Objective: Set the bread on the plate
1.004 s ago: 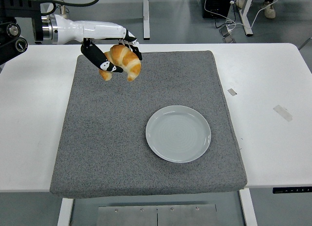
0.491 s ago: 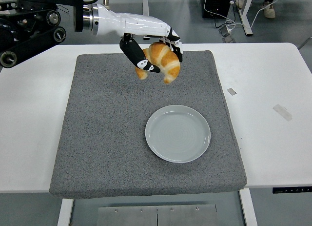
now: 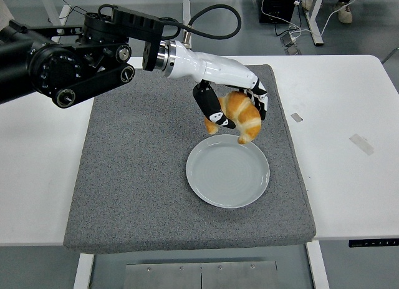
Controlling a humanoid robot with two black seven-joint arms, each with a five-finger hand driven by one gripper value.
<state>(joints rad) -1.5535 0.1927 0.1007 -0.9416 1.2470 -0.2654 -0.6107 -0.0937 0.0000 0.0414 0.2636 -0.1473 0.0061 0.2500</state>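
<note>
Bread (image 3: 242, 116) sits clamped in the left hand (image 3: 232, 108) above the plate's (image 3: 212, 183) far rim, grey mat (image 3: 131, 176) beneath.

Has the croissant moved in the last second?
Yes. The left hand has carried the croissant rightward and nearer, from the mat's far-left corner to just above the plate's far rim.

Illumination bright, even, from overhead. Shadows soft and faint on the grey mat (image 3: 143, 176). Mild sheen on the plate (image 3: 227, 171) and the white counter (image 3: 349, 176). Focus sharp throughout; no motion blur, no evident edge distortion.
</note>
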